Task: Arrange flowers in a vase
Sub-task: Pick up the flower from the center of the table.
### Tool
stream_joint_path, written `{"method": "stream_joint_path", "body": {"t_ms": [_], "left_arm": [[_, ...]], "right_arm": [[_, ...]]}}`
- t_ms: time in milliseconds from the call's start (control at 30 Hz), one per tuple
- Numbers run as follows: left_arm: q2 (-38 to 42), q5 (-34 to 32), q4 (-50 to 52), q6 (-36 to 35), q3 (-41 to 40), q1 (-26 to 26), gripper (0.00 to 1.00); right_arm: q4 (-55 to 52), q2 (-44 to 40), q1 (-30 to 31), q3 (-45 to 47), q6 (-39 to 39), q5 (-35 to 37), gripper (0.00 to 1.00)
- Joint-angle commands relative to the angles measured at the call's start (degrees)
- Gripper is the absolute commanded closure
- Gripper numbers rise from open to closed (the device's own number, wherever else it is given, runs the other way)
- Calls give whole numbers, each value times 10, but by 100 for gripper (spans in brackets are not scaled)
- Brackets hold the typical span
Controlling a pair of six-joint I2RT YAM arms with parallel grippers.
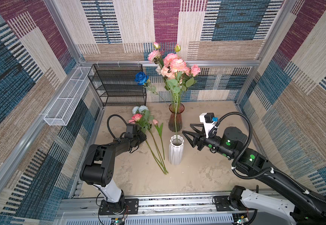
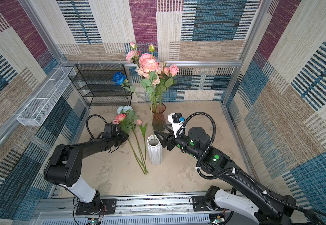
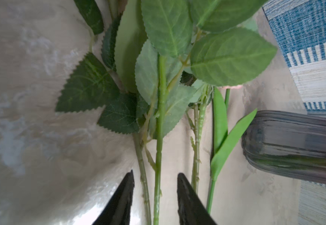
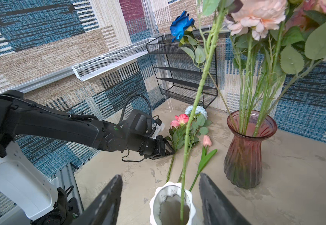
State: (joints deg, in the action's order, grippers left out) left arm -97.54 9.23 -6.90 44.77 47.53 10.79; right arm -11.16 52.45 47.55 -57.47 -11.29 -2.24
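1. In red glass vase [image 1: 176, 120]: pink and peach flowers [image 1: 174, 64], deep blue rose [image 1: 141, 78] leaning out.
2. In white vase [image 1: 175, 153]: one green stem [image 4: 185, 155].
3. Flat on table [image 1: 197, 175], beside white vase: loose flowers [image 1: 138, 116], tulip [image 1: 155, 122].
4. Left gripper [image 3: 156, 172]: jaws apart around two loose stems, no clamp visible.
5. Right gripper [image 4: 161, 175]: jaws apart at white vase's rim.
6. Lone stem's bloom: lost among the bunch.

I find nothing to read here: no lettering, label, brand name, number or sign shows legibly on anything in front of me.
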Motion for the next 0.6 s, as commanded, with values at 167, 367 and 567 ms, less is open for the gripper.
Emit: {"method": "stream_joint_path", "body": {"t_ms": [167,367,567], "left_arm": [[-15,-9,-23,-17,9,6,75],[-20,-18,-12,-23,9,6,85],[-14,-25,-5,-25,11,6,92]], "right_arm": [[-5,-5,1,-2,-1,19,35],[-5,-2,0,-6,-1,19,35],[-7,-4,1,-8,-1,20,35]]}}
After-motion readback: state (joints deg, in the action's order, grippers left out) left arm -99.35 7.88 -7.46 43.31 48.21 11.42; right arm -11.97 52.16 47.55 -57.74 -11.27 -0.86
